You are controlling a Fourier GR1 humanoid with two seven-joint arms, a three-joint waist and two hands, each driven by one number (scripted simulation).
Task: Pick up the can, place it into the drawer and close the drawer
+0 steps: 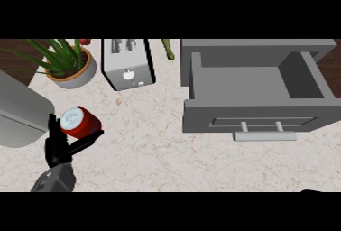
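Left hand (58,151) is open around the red can (81,122), fingers (52,128) and thumb spread on either side of it, and the open drawer (253,118) is waiting well right of them.

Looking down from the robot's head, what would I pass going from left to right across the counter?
Grey rounded object → red can, between the left hand's open fingers → toaster → open drawer. The potted plant lines up with the can, so I leave it out.

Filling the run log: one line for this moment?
left hand round can | drawer open, empty | can not in drawer
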